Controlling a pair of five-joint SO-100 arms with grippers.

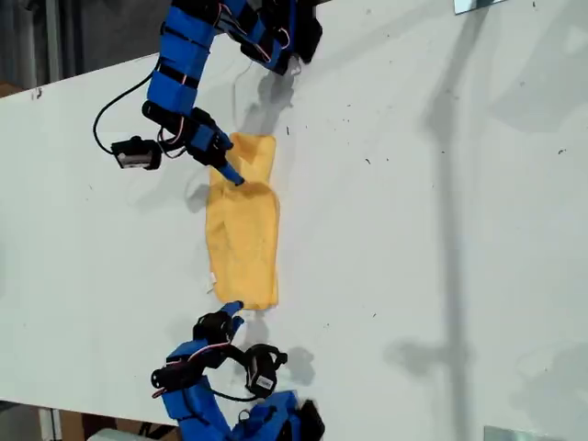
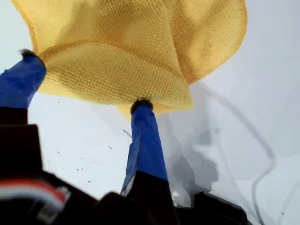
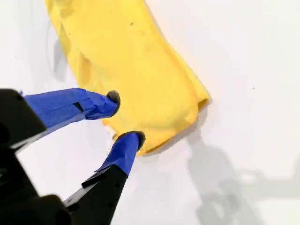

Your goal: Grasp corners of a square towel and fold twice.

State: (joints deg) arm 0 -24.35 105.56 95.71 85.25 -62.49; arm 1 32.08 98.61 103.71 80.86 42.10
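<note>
towel: the square towel [image 1: 243, 225] lies folded into a long strip on the white table [image 1: 441, 230], so fold one looks done

first gripper: my first gripper [image 2: 84, 79] is spread wide around a lifted end

second gripper: my second gripper [image 3: 125, 117], jaws apart at the opposite corner, not pinching

next: probably close both, carry one end over

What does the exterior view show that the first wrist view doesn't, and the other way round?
Only the exterior view shows the whole square towel folded into a long strip, and both arms, one at each end. Only the first wrist view shows my first gripper open, its fingertips against a doubled-over rounded towel edge. Both show the yellow towel on the white table.
</note>
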